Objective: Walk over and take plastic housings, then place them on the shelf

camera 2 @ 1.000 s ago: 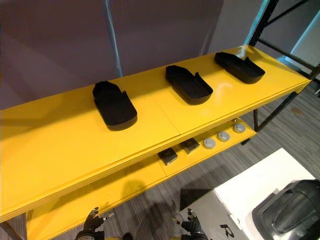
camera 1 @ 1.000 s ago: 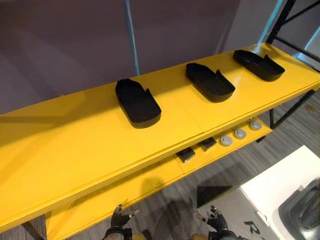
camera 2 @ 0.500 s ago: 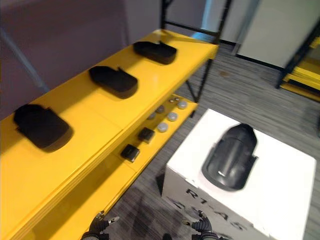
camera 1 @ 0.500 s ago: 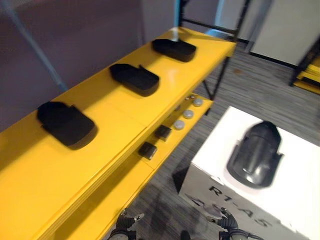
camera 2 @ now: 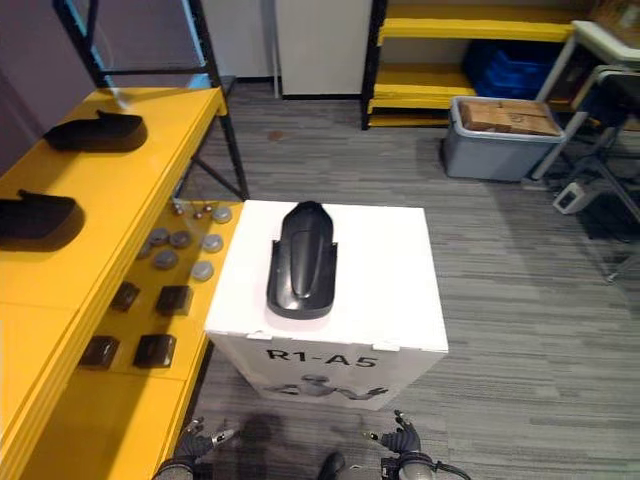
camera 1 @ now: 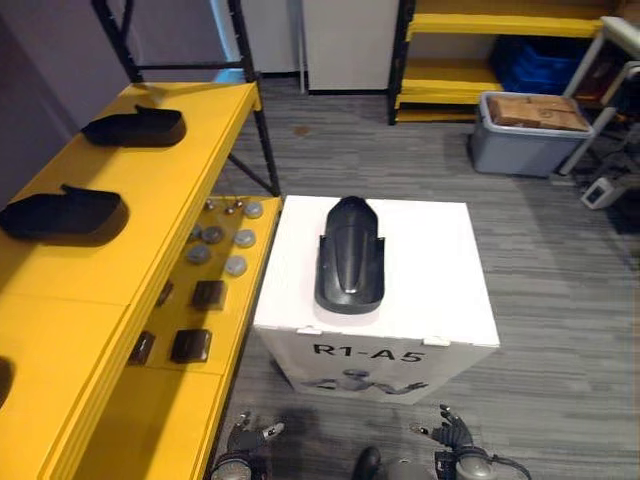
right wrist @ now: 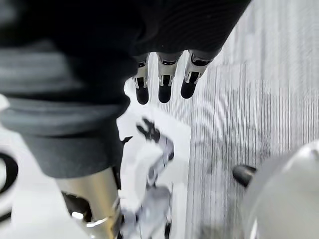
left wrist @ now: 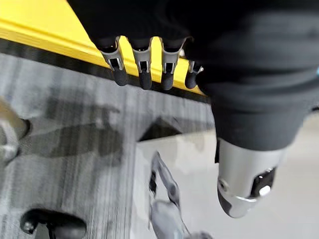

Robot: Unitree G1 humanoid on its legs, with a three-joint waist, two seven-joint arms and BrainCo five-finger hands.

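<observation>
Hanging empty, left robot hand (camera 1: 243, 438) and right robot hand (camera 1: 453, 432) seem relaxed; housing (camera 1: 350, 255) atop box (camera 1: 432, 262)

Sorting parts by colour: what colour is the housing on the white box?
The housing is black; left eye view.

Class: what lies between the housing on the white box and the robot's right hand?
In the left eye view, the bare top and printed front of the white box, then grey floor, separate the housing from the right hand.

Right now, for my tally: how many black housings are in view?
3 housings: one on the white box, two on the yellow shelf. A dark sliver at the picture's edge may be a fourth.
</observation>
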